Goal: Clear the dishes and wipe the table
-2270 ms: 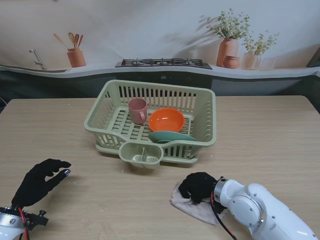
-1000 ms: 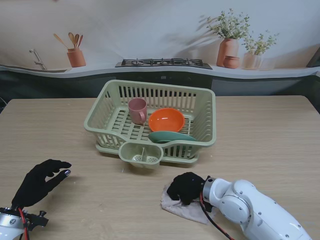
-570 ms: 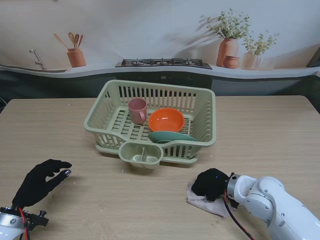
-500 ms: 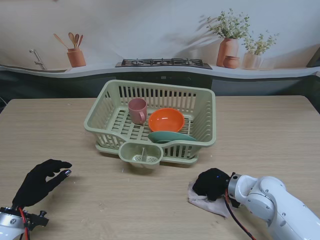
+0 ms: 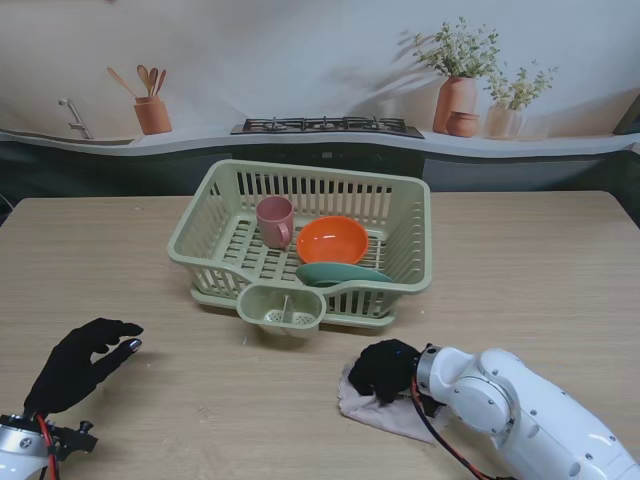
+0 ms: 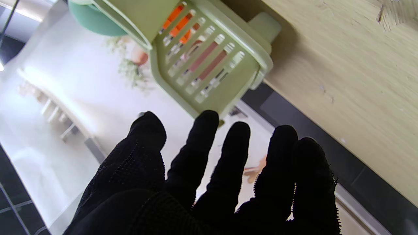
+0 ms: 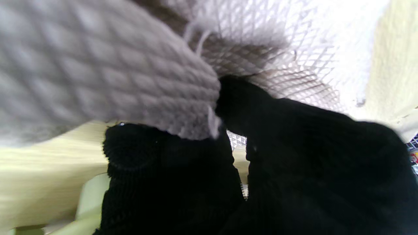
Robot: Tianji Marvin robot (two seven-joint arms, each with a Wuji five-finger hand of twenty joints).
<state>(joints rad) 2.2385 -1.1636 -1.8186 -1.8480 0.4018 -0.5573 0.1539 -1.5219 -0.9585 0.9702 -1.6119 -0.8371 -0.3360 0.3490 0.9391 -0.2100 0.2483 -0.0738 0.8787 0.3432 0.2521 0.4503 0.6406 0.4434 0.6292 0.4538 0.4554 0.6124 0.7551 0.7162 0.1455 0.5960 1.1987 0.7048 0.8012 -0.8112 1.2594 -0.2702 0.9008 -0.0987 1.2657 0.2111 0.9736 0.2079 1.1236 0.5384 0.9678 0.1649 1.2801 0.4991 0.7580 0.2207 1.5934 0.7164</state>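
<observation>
A beige waffle cloth [image 5: 378, 414] lies on the table near me, right of centre, and my right hand [image 5: 383, 370] is shut on it, pressing it to the wood. The right wrist view shows the cloth [image 7: 107, 75] bunched against my black fingers [image 7: 248, 107]. In the green dish rack [image 5: 406, 276] stand a pink cup [image 5: 275, 220], an orange bowl [image 5: 333, 240] and a teal plate [image 5: 342, 273]. My left hand [image 5: 78, 362] hovers open at the near left, holding nothing. Its wrist view shows spread fingers [image 6: 209, 143] pointing toward the rack [image 6: 209, 85].
A small cutlery cup [image 5: 284, 310] juts from the rack's near side. Behind the table [image 5: 520, 260] runs a counter with a stove [image 5: 328, 126], a utensil pot [image 5: 152, 112] and potted plants [image 5: 457, 90].
My right hand has dragged the cloth leftward across the table from where it was half a second ago, after swinging right before that. The left hand has stayed still.
</observation>
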